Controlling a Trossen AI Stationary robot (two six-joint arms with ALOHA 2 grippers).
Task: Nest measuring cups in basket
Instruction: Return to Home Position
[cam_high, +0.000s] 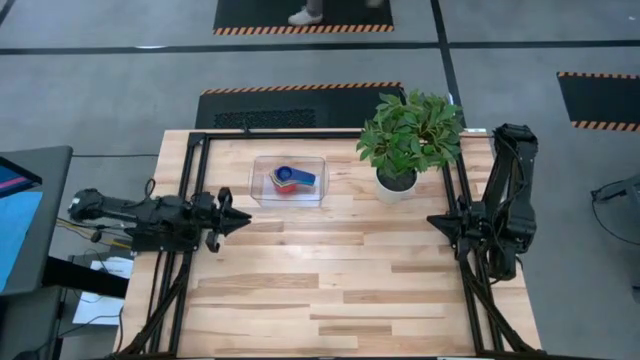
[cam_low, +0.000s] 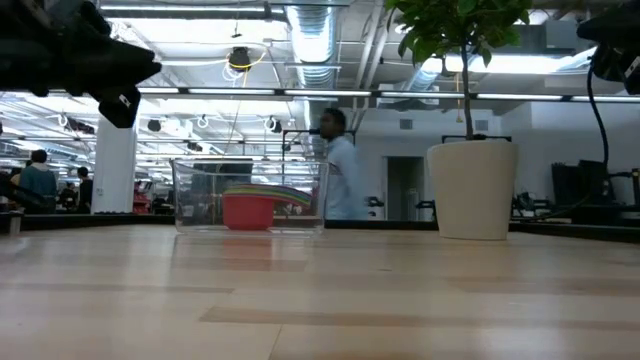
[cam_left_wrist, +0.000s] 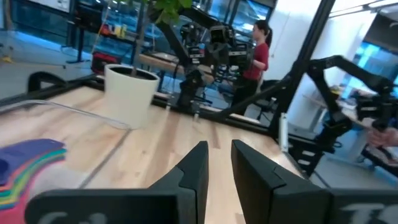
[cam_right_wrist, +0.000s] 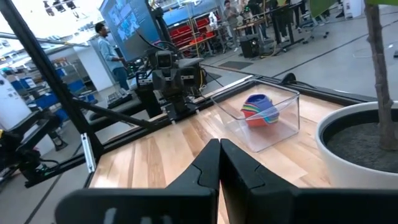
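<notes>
Nested in the small clear rectangular plastic basket (cam_high: 262, 168), beside the white plant pot (cam_high: 396, 186): colourful round plastic measuring cups (cam_high: 291, 179), dark blue uppermost. At the wooden surface (cam_high: 330, 280) edges, left claw (cam_high: 238, 218) narrowly apart, right claw (cam_high: 436, 220) pressed together.

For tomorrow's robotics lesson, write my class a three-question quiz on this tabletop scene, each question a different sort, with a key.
1. True or false: the measuring cups sit stacked inside the basket.
2. The potted plant stands: A) on the basket's left-arm side; B) on its right-arm side; C) inside it.
3. Fill in: the right end effector holds ____.

Key: 1 true; 2 B; 3 nothing.
</notes>
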